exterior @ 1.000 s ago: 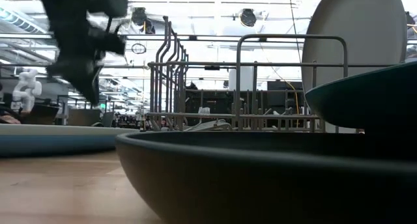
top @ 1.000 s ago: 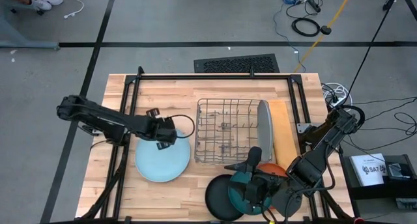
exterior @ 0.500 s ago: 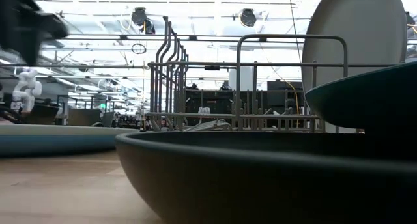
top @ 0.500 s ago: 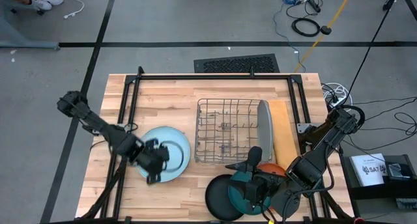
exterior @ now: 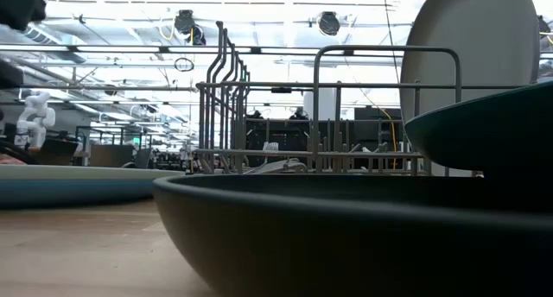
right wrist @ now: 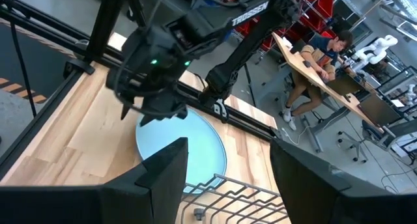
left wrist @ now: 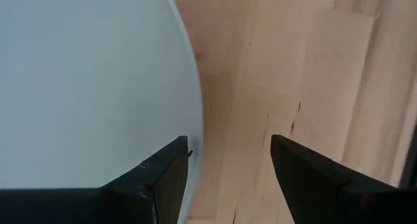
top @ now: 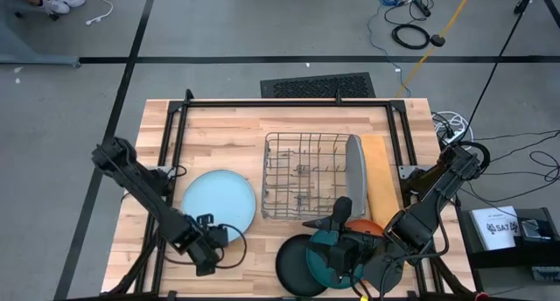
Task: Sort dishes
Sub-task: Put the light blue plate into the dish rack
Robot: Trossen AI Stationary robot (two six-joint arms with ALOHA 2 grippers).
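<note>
Robotics lab: beyond the table (top: 227, 126), a person (right wrist: 317, 55) seated at a desk (right wrist: 329, 87); cables (top: 411, 31) on grey floor; strip-lit ceiling.

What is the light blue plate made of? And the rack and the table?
The pale blue plate looks like smooth matte plastic or ceramic; I can't tell which. The rack looks like thin grey metal wire. The table looks like pale wooden planks with visible grain.

The plate (top: 219, 206) lying flat was pale blue, the racked one (top: 354, 173) grey; black (top: 292, 264), dark teal (top: 325, 255) and orange (top: 364, 226) plates overlapped on the light wooden table (top: 227, 126).
</note>
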